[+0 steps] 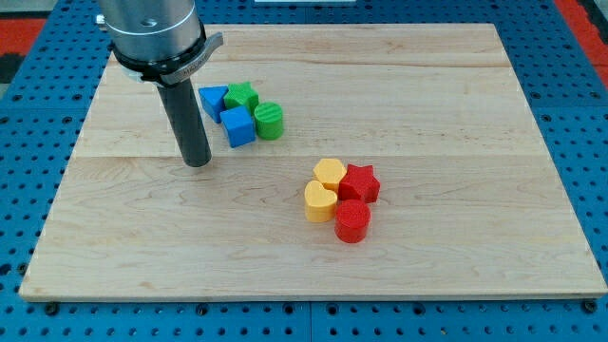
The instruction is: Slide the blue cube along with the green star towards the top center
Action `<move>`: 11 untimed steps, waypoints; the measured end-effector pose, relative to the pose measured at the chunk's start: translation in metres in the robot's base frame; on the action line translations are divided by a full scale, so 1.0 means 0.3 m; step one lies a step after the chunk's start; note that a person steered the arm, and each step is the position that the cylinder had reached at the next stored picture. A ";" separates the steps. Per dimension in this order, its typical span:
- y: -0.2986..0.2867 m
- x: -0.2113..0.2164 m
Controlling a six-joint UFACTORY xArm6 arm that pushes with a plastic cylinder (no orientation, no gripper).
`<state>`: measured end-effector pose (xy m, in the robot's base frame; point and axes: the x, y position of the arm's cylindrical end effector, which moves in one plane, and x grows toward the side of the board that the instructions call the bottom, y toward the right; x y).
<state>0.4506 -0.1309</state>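
The blue cube (238, 126) sits on the wooden board (456, 114) in the upper left part. The green star (241, 97) lies just above it, touching or nearly touching. A blue triangular block (212, 100) is to the star's left and a green cylinder (270, 121) is to the cube's right. My tip (197, 163) rests on the board to the left of and slightly below the blue cube, a short gap away from it.
A second cluster sits right of centre: a yellow hexagon-like block (330, 174), a yellow heart (320, 201), a red star (360, 183) and a red cylinder (351, 221). A blue pegboard (570, 38) surrounds the board.
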 end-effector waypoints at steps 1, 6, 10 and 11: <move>0.000 0.000; 0.002 0.028; 0.037 -0.135; 0.103 -0.237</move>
